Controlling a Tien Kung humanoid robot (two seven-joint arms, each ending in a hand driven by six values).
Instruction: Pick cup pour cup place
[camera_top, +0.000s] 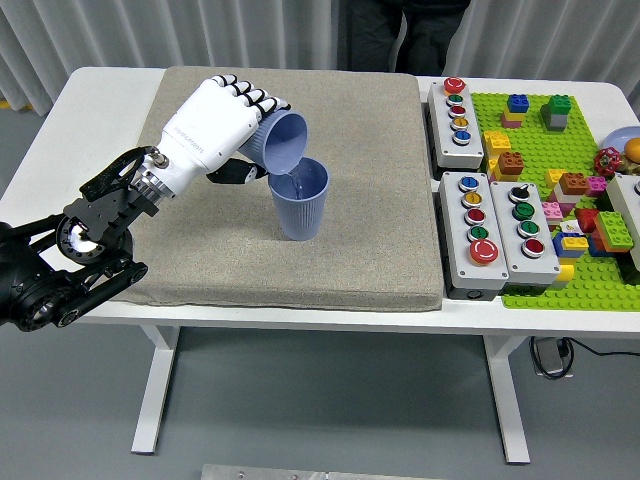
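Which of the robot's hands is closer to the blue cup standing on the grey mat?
Left. The left hand holds a tilted cup just above the standing cup, at its upper left. The right hand is not in view.

The left hand (215, 125) has a white, smooth shell with small grey print on its back. Its fingers (252, 98) show black joints between white segments. The arm (70, 255) is black, with open brackets and a round silver joint.

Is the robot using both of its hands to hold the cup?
No, only the left hand grips the tilted cup over the standing cup; no right hand shows in the picture.
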